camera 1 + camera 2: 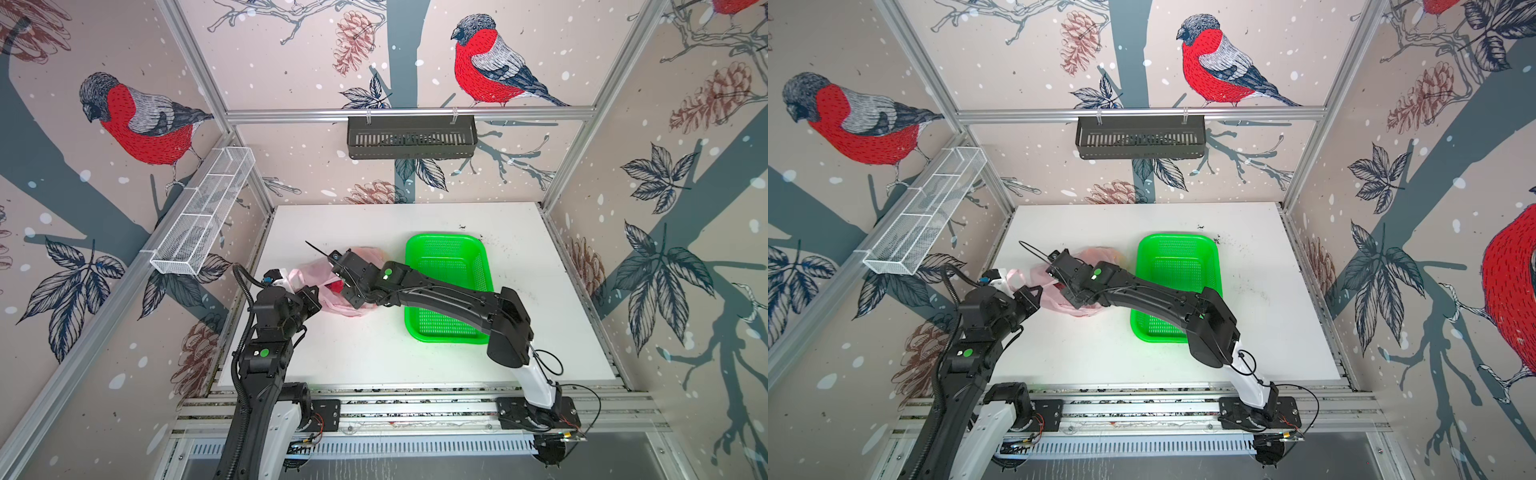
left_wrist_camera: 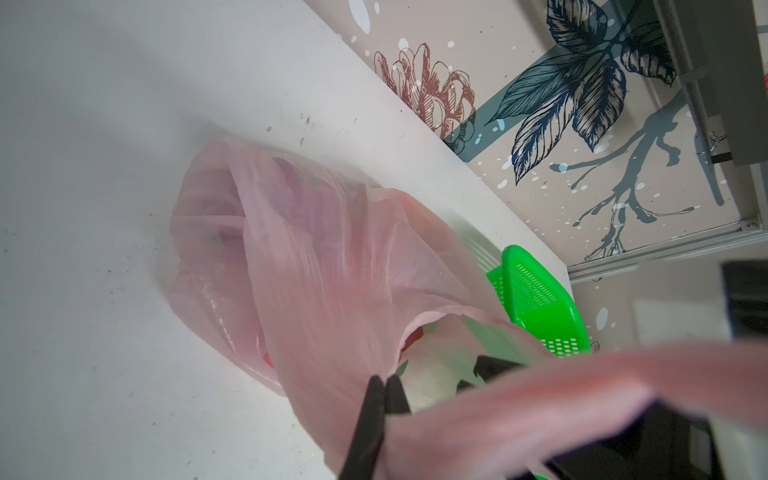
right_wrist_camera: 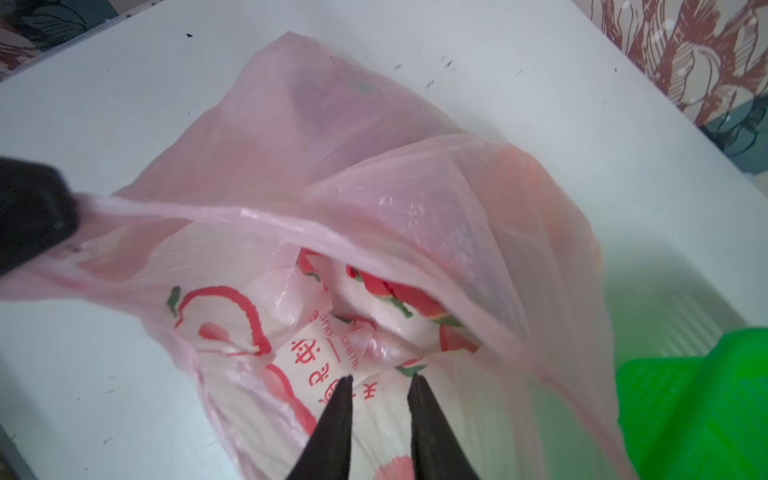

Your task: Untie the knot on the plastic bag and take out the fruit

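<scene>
1. Holding the plastic bag [image 3: 374, 187] by a stretched strip of its pale pink film with the left claw [image 2: 384, 380], clamped together on that film at the near left side of the mouth.
2. Hovering with the right claw [image 3: 380, 378] just over the printed inner folds at the gaping mouth, tips apart, gripping nothing.
3. Lying slumped and crumpled on the table [image 1: 415, 365], left of the green basket [image 1: 446, 257] and just beside it.
4. Showing no knot in any view; judged already undone, given so wide a mouth.
5. Glimpsing the fruit [image 3: 324, 99] only through the film: a magenta blur deep in the bag and an orange glow [image 3: 536, 174] on the basket side, all inside, none visible in the basket.
6. Expecting thin, soft, slippery film, likely to bunch, stretch or tear under a hard pull, and to drag along with anything lifted.
7. Expecting firm fruit, fairly heavy against so light a bag, the round ones prone to rolling.
8. Best hold, by judgement: keep the strip pulled up and to the left to prop the mouth, reach past the loose printed folds, and close across the fruit's body, not on film.
</scene>
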`<act>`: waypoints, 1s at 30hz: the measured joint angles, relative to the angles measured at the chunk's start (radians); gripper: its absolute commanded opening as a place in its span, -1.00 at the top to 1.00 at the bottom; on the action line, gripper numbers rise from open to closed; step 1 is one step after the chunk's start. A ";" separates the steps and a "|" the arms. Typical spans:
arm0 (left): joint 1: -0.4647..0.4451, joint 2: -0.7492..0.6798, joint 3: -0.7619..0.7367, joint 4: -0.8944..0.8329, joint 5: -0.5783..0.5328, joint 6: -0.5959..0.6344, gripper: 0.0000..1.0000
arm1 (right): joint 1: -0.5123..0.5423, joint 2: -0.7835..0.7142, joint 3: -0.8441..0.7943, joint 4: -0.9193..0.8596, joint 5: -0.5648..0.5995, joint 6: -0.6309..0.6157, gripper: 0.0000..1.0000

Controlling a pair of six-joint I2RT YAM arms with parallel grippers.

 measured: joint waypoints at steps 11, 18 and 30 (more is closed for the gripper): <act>0.000 -0.031 -0.002 0.013 -0.024 -0.024 1.00 | -0.049 0.122 0.161 -0.069 -0.128 -0.237 0.24; 0.000 -0.008 -0.033 0.063 -0.019 -0.039 1.00 | -0.077 0.124 0.146 -0.059 -0.189 -0.284 0.08; 0.000 0.089 -0.049 0.175 0.013 -0.048 1.00 | -0.127 0.156 0.146 -0.017 -0.271 -0.315 -0.50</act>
